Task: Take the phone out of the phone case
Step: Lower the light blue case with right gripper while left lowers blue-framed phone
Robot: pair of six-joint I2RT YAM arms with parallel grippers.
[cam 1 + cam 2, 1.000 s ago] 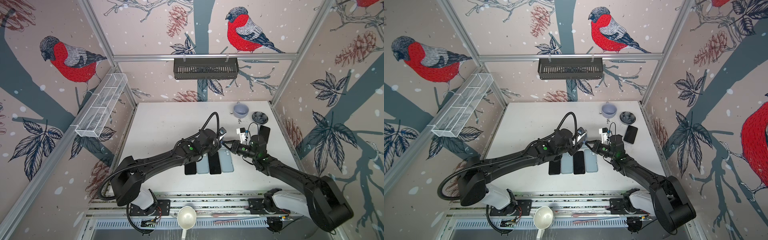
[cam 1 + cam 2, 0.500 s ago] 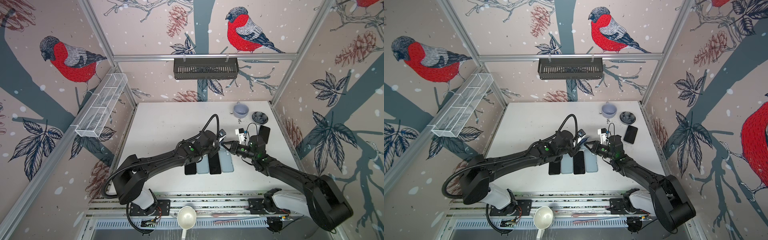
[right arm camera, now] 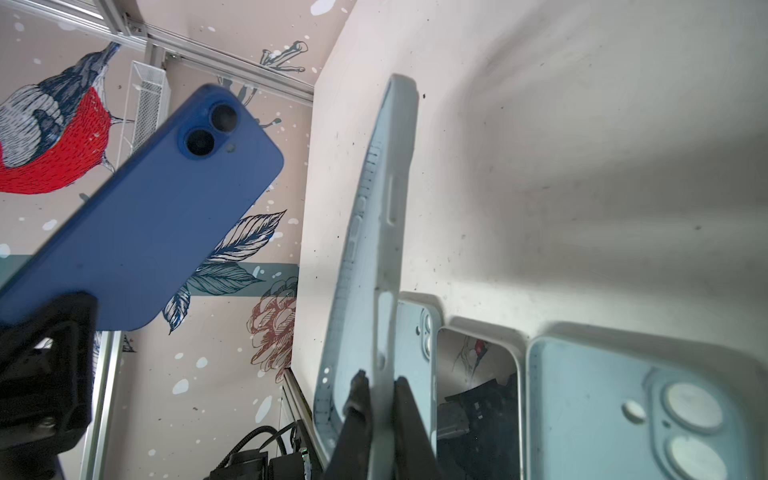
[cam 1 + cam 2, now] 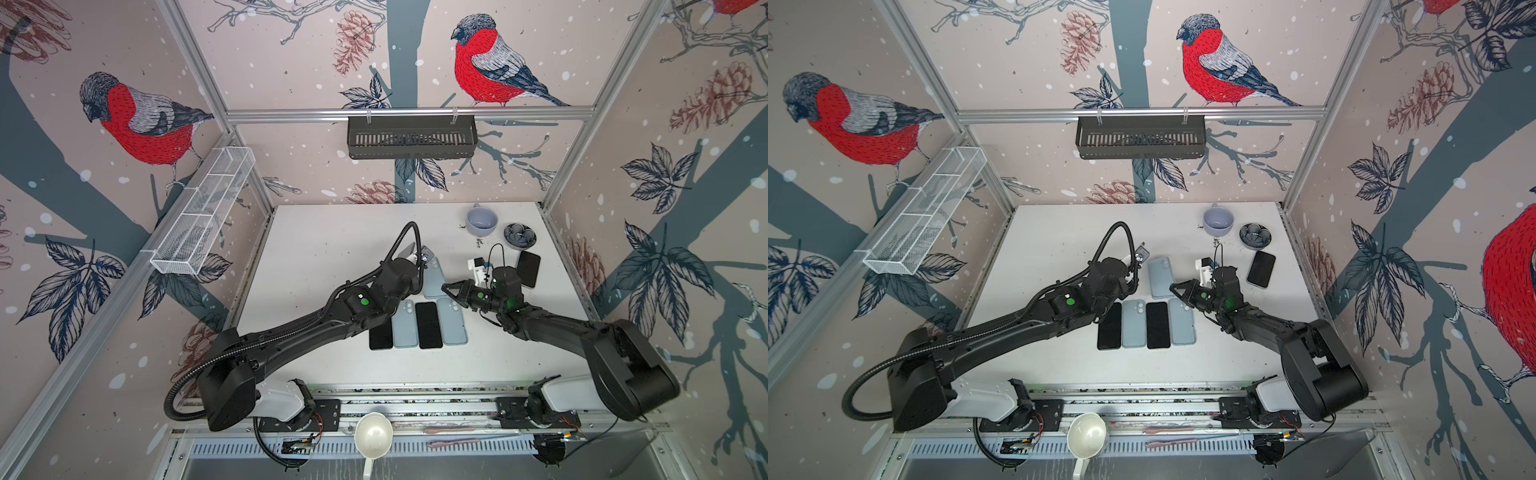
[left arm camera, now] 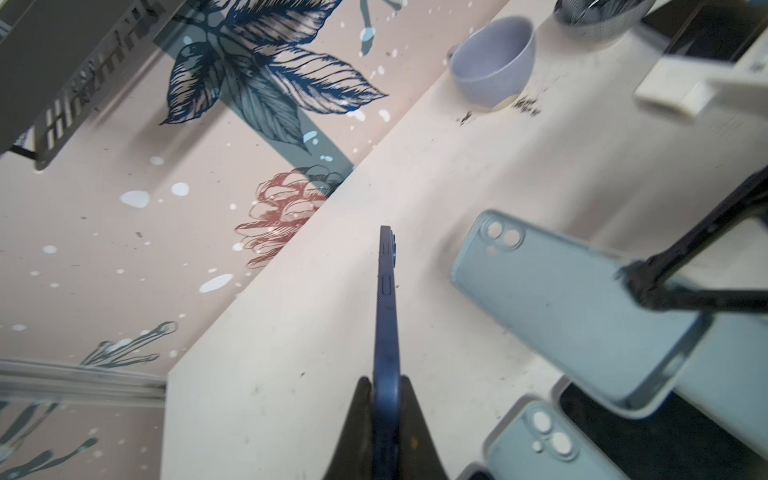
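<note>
The dark blue phone (image 5: pixel 386 316) is seen edge-on in the left wrist view, clamped between the fingers of my left gripper (image 5: pixel 385 380), which is shut on it. In the right wrist view the phone (image 3: pixel 158 224) hangs free in the air, apart from the case. The light blue phone case (image 3: pixel 374 232) is empty, and my right gripper (image 3: pixel 379 376) is shut on its lower edge. In both top views the case (image 4: pixel 434 278) (image 4: pixel 1160 276) is held tilted above the table between the two wrists, with the right gripper (image 4: pixel 446 289) at its right corner.
A row of two black phones and two light blue cases (image 4: pixel 417 324) lies on the white table just in front of the grippers. At the back right stand a lilac cup (image 4: pixel 481 220), a dark dish (image 4: pixel 519 236) and another black phone (image 4: pixel 528 269). A white ladle (image 4: pixel 373 436) lies at the front rail.
My left gripper has gone from partly open to shut on the phone. The right gripper has kept its hold on the case and barely moved.
</note>
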